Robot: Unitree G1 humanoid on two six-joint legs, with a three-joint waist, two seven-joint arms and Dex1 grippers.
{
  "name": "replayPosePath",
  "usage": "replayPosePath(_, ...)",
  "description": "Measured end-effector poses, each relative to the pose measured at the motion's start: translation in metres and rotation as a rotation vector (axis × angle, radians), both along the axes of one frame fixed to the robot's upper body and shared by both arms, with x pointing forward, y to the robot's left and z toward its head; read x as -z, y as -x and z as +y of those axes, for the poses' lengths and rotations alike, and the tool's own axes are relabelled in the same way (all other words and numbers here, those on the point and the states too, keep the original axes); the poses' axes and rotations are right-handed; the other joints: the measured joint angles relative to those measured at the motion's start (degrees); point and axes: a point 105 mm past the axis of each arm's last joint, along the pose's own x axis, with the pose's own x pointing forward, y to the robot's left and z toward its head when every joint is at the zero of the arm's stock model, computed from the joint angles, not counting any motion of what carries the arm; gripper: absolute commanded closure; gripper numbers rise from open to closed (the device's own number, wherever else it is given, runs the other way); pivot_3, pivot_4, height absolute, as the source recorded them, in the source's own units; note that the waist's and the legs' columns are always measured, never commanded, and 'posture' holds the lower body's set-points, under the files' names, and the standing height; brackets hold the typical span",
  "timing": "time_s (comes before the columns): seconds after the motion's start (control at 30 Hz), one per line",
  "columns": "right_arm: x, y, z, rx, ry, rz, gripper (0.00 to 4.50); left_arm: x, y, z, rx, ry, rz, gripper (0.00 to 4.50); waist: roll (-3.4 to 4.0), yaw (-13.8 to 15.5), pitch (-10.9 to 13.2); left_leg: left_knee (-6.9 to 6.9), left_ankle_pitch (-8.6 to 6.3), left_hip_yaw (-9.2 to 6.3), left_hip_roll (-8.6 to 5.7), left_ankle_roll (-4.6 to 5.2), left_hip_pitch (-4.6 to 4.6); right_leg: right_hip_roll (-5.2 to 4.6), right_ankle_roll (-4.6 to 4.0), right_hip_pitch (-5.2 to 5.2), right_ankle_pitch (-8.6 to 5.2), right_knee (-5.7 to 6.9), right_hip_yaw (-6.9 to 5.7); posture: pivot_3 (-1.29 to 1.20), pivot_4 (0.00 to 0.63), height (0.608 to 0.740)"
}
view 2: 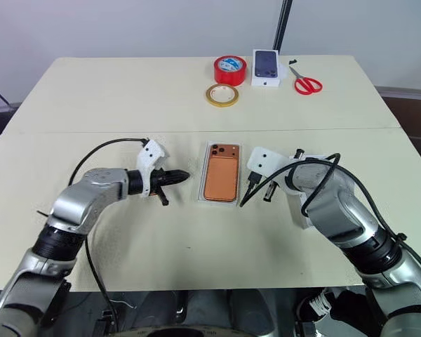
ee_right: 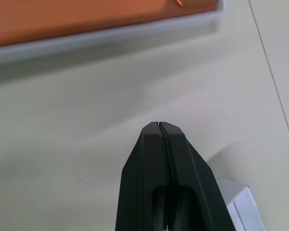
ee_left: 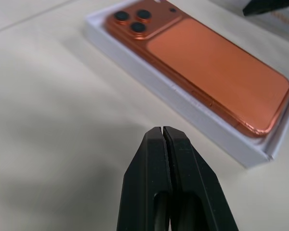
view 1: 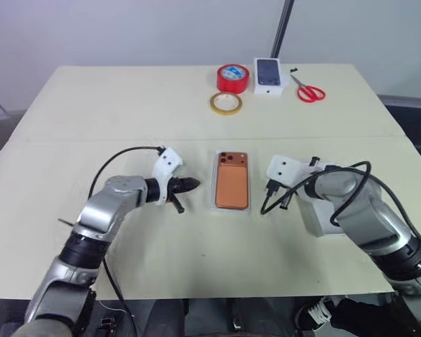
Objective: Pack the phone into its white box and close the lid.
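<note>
Head views: the phone (view 1: 231, 180) is lying face-down in the white box (view 1: 231, 208) at the tabletop (view 1: 126, 119) centre, lenses toward the far edge, so packing looks done and what's left is prob. the lid. The left gripper (view 1: 190, 184) is sitting just left of the box, pointing at it, fingers clenched on nothing. The right gripper (view 2: 250, 191) is sitting just right of the box, also empty and clenched; both are flanking the box w/o touching it. A white block, prob. the lid (view 1: 314, 223), is lying under the right forearm, mostly covered by arm and cables, so its shape and which way up it's lying can't be read. At the far edge, well away: a red tape roll (view 1: 233, 77), a yellow tape ring (view 1: 226, 103), a small box printed w/ a dark phone (view 1: 269, 76) and red scissors (view 1: 308, 90). They're looking like spare clutter, not part of the job.

Left wrist view: fingers (ee_left: 156, 163) are pressing together, tips over bare tabletop near the box wall. The phone is sitting snug inside the rim, lens cluster clear. The box's far side is cut off; a dark tip at the corner is likely the other gripper.

Right wrist view: fingers (ee_right: 168, 159) are shut tight, nothing between them. The box rim is running along the edge, w/ a strip of orange above it. A white corner beside the fingers is prob. the lid, too cropped to be sure.
</note>
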Motion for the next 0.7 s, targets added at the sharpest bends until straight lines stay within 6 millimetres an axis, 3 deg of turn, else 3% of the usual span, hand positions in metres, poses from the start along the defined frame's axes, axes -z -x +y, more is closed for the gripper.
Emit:
replayPosePath(0.13,0.007,-0.006,0.005,0.001,-0.011,0.004,4.50,0.005,-0.011,-0.001,-0.015,-0.048,0.009,4.43,0.00,-0.1,0.0,0.00,0.00,0.01,-0.04,0.00,-0.01,-0.04,0.00,-0.01,0.00,-0.01,0.00,0.00,0.150,0.740)
replayPosePath(0.27,-0.003,-0.013,0.010,0.000,-0.011,-0.045,4.50,0.000,-0.011,-0.005,0.029,-0.048,-0.020,4.43,0.01,-0.1,0.0,0.01,0.00,0.02,-0.04,-0.01,-0.02,-0.06,0.00,-0.02,0.00,-0.01,0.01,0.00,0.150,0.740)
replayPosePath(0.5,-0.020,-0.003,0.034,-0.070,-0.117,-0.056,4.50,-0.008,0.009,0.003,0.165,0.020,-0.047,4.43,0.01,-0.3,0.0,0.00,0.01,0.00,-0.01,-0.02,-0.02,-0.07,0.00,-0.02,0.00,-0.02,0.00,0.00,0.150,0.740)
replayPosePath(0.7,-0.015,0.007,0.045,-0.109,-0.142,-0.014,4.50,-0.015,0.025,0.017,0.257,0.020,-0.069,4.43,0.02,0.0,0.0,0.01,0.01,0.00,-0.05,-0.02,-0.02,-0.11,0.00,0.01,0.00,-0.04,-0.01,0.00,0.150,0.740)
